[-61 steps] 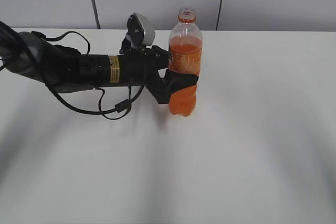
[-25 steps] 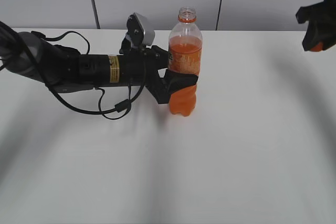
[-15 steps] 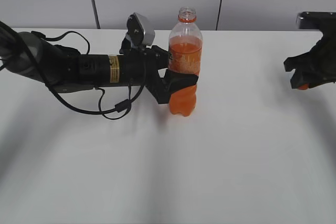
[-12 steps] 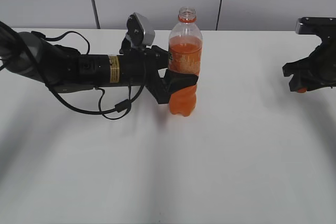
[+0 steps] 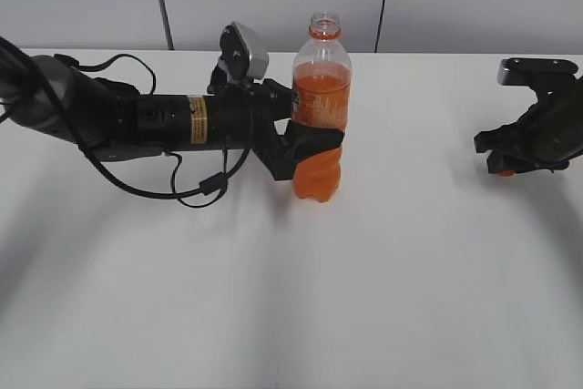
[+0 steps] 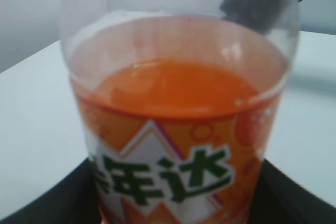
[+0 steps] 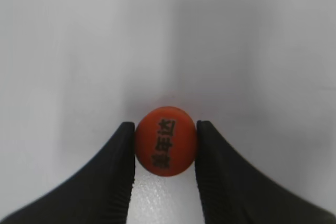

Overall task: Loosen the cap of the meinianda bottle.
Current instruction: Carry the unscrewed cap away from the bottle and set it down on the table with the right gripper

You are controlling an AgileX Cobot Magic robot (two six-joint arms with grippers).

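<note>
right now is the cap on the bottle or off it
Off. The bottle stands with a bare, open neck, and the right tool grips the cap far to its right, low over the table.

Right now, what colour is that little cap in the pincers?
Orange, with dark lettering on the cap; right wrist view shows it best.

Slanted frontal exterior view; both wrist cameras close on end effectors.
</note>
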